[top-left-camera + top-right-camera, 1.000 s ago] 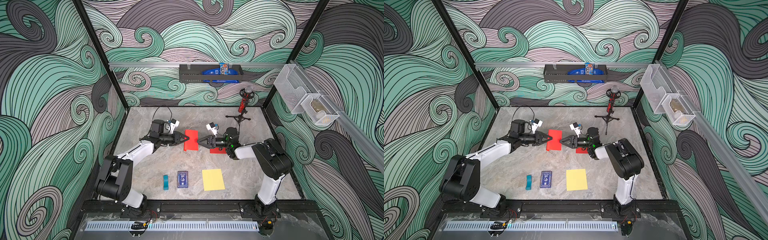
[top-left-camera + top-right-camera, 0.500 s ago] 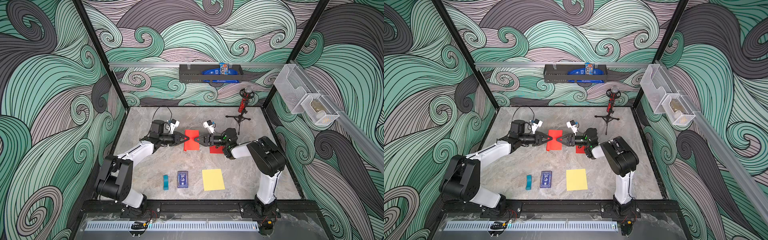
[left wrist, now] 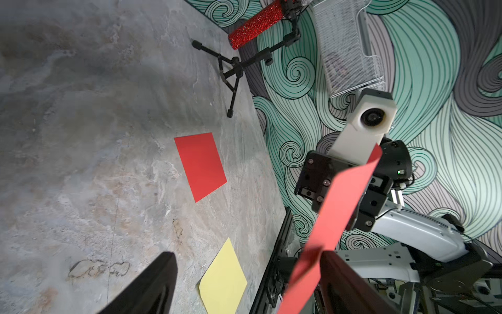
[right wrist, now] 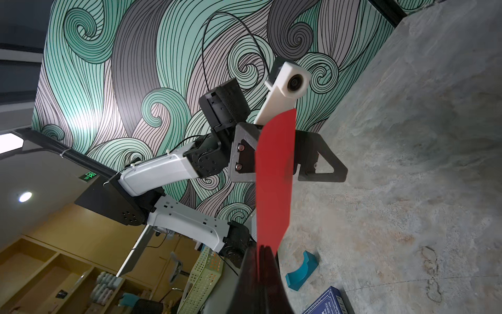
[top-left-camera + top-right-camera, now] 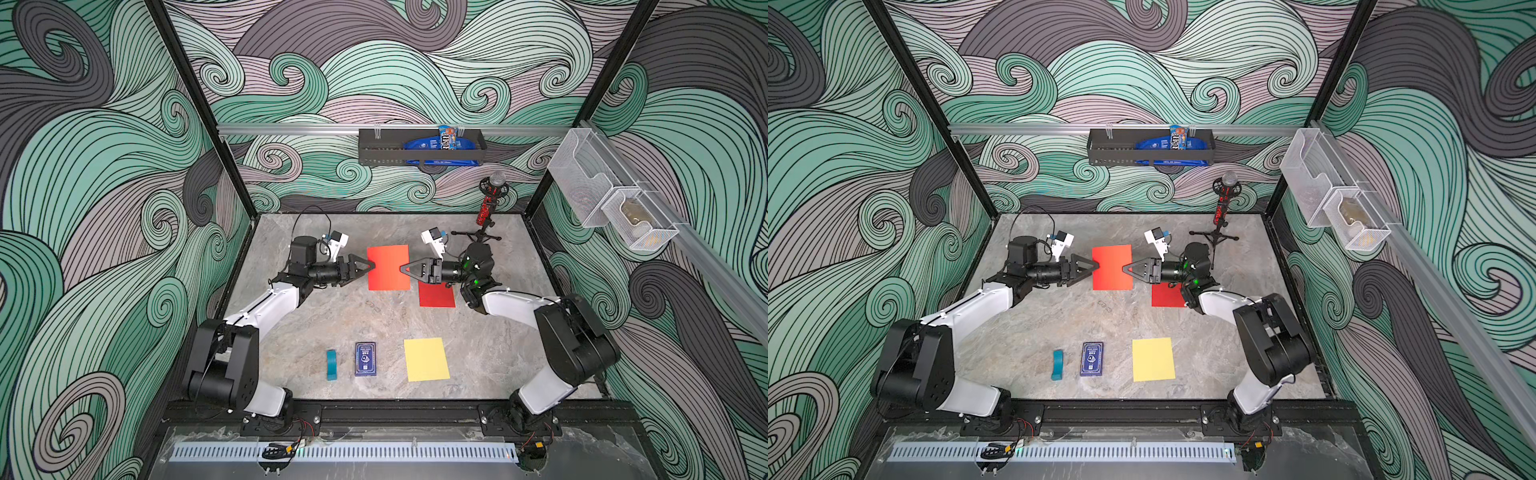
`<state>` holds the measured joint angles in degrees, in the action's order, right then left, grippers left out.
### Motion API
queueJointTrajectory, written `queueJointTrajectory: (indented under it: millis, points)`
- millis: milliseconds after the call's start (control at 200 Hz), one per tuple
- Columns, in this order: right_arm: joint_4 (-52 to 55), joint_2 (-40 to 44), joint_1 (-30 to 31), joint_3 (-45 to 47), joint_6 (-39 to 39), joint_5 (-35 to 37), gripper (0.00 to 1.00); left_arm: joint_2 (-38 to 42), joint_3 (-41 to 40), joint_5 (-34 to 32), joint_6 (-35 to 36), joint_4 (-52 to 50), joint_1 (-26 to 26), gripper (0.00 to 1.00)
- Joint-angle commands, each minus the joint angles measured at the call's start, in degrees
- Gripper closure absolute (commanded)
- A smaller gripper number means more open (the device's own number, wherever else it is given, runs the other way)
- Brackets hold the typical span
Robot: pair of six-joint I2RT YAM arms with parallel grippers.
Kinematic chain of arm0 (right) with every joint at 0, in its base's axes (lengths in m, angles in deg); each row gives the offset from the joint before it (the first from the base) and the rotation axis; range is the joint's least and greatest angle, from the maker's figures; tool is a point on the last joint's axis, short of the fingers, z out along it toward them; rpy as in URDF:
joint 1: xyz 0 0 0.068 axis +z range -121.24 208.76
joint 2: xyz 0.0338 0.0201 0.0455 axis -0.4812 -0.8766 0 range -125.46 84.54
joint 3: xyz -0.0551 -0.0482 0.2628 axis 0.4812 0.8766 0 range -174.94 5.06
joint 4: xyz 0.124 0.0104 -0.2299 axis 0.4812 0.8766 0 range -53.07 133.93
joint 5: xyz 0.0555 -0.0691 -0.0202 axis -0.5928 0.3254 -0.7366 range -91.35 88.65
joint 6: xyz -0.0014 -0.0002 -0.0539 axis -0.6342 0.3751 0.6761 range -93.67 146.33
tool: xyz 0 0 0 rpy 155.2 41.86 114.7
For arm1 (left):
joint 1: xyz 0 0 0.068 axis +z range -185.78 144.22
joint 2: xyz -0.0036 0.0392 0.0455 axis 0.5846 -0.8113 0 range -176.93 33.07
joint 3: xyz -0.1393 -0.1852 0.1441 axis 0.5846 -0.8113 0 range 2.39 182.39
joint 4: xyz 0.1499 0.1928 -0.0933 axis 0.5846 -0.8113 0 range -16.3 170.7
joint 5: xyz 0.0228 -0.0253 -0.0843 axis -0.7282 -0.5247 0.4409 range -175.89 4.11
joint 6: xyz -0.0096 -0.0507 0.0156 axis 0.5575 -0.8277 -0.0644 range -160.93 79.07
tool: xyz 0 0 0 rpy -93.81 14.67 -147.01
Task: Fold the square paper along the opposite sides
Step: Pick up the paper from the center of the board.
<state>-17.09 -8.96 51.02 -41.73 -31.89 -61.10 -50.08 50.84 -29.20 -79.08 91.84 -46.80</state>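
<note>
Just beside the flat dark-red paper sheet (image 5: pixel 436 295), the orange-red square paper (image 5: pixel 388 268) hangs airborne, apparently unfolded.
One edge sits pinched in the right gripper (image 5: pixel 402 268); the left gripper (image 5: pixel 372 266) has jaws apart; the fold seemingly remains undone.

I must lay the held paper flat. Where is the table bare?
Bare: the middle, between the red sheet and the card box; the far side behind the held paper. Crowded: near side, by teal block and yellow sheet.
</note>
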Motion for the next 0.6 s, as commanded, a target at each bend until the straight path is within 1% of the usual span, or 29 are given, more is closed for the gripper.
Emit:
queueJointTrajectory:
  millis: [0, 125, 225, 265, 360, 435, 525, 595]
  points:
    - [4.09, 1.04, 0.65, -1.01, 2.26, -1.78, 1.0, 2.61, -3.01, 6.66, -6.85, 11.87, -0.22, 0.13]
    - [4.04, -0.38, 1.22, -2.07, 1.52, -1.7, 1.0, 4.94, -6.19, 9.48, -14.13, 23.18, -0.44, 0.12]
    - [4.86, -1.34, 1.13, -2.73, 1.88, -1.79, 1.0, 5.37, -6.67, 10.54, -16.78, 26.72, -0.74, 0.12]
    - [6.54, -1.51, 1.12, -3.01, 2.91, -1.63, 1.0, 5.36, -6.66, 10.64, -17.12, 27.18, -0.79, 0.14]
    - [14.47, -1.12, 1.03, -4.48, 8.28, -0.78, 1.0, 5.24, -6.75, 10.55, -17.13, 27.27, -0.88, 0.25]
    - [21.27, -0.57, 0.8, -5.74, 12.53, -0.13, 1.0, 5.01, -6.85, 10.4, -17.09, 27.14, -1.01, 0.39]
    - [24.42, -0.21, 0.46, -6.29, 14.53, 0.23, 1.0, 4.67, -6.7, 9.99, -16.01, 25.59, -1.17, 0.53]
    - [26.17, 0.1, 0.16, -6.61, 15.63, 0.42, 1.0, 4.49, -6.16, 9.53, -13.96, 22.54, -1.28, 0.63]
